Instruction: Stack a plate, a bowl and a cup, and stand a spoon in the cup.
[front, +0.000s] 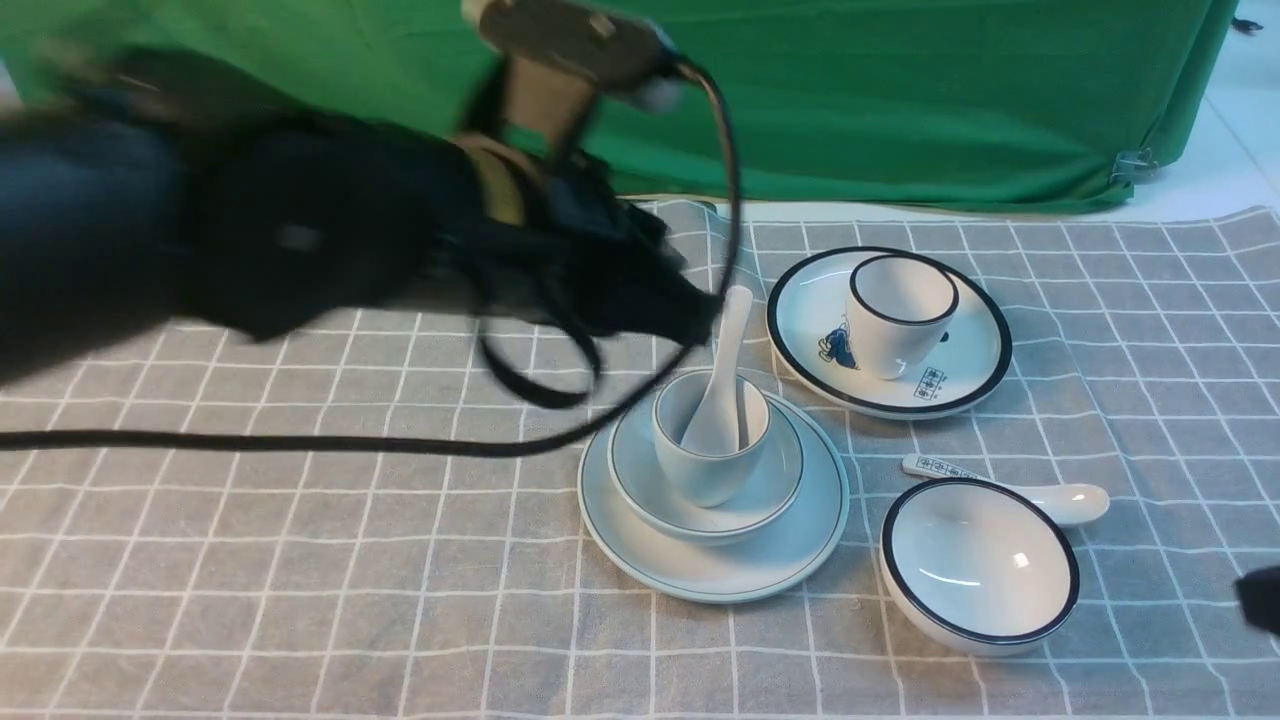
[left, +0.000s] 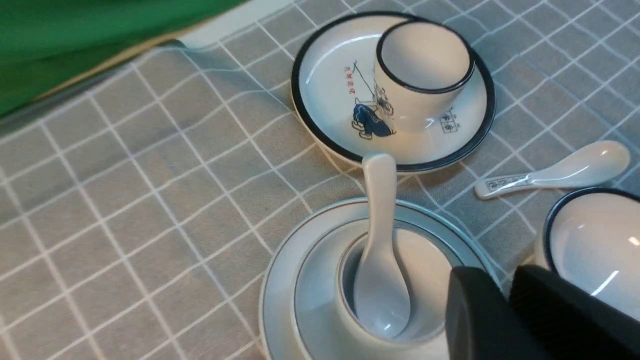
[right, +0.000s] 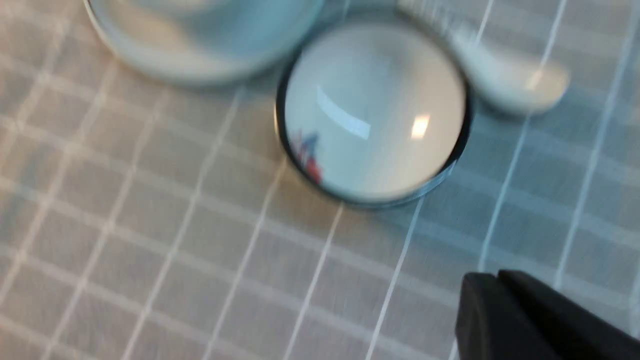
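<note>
Green cloth (front: 900, 100) hangs at the far side. Grey checked tablecloth (front: 300, 600) covers the worktop. Left arm (front: 330, 210) reaches over the far left part, blurred in front view. Left gripper (left: 506, 287): jaws clenched, nothing held. Right gripper (right: 492, 275): jaws clenched, nothing held; it is off to the right of the dishes. Pale blue-white plate (front: 740, 588) lies flat mid-cloth. Black-rimmed plate (front: 800, 300), blue figure on it, sits farther off to the right. Pale blue-grey bowl (front: 640, 490) is on the pale plate. Black-rimmed bowl (front: 970, 560) is right of the stack, upright, empty. Black-rimmed cup (front: 890, 340) stands on the black-rimmed plate. Handleless pale cup (front: 700, 478) stands in the pale bowl. Marked-handle spoon (front: 1070, 503) lies on the cloth just beyond the black-rimmed bowl. Plain ceramic spoon (front: 722, 400) stands tilted in the pale cup, handle up.
</note>
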